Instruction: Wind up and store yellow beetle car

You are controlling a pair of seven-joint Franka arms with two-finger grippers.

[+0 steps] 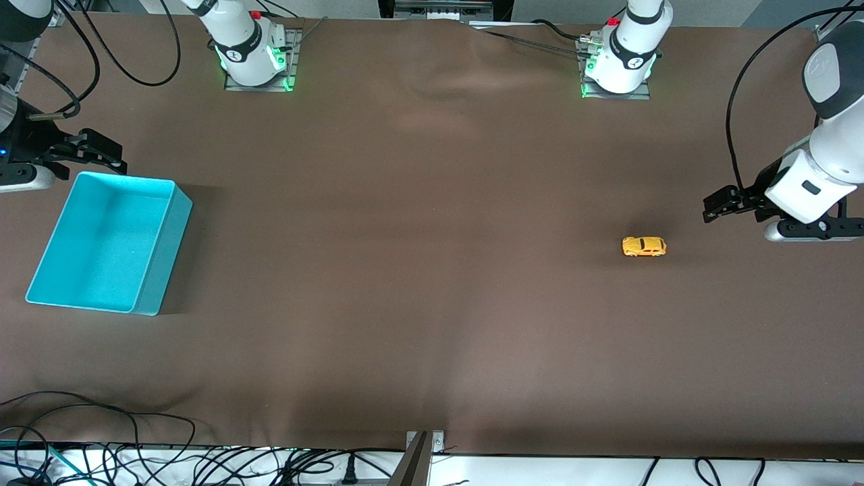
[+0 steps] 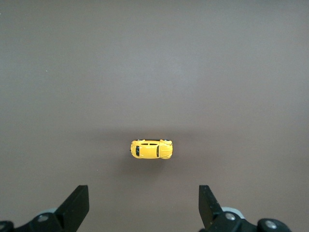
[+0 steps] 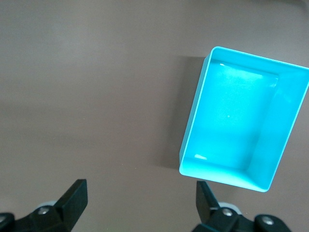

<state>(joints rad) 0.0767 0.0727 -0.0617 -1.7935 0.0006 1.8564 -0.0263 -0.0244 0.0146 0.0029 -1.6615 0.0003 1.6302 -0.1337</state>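
A wide table (image 1: 432, 270) draped in brown cloth is filling the scene. A rectangular turquoise plastic bin (image 1: 108, 241) is sitting open-topped toward the right arm's end. The right gripper (image 1: 101, 152) is hovering high above the bin's edge nearest the bases, its black fingers (image 3: 75, 200) spread apart and holding nothing. The left gripper (image 1: 719, 204) is hanging over bare cloth at the left arm's end, jaws likewise spread and empty. The tiny yellow-orange beetle-shaped toy car (image 1: 644, 246) is resting on its wheels near it, untouched.
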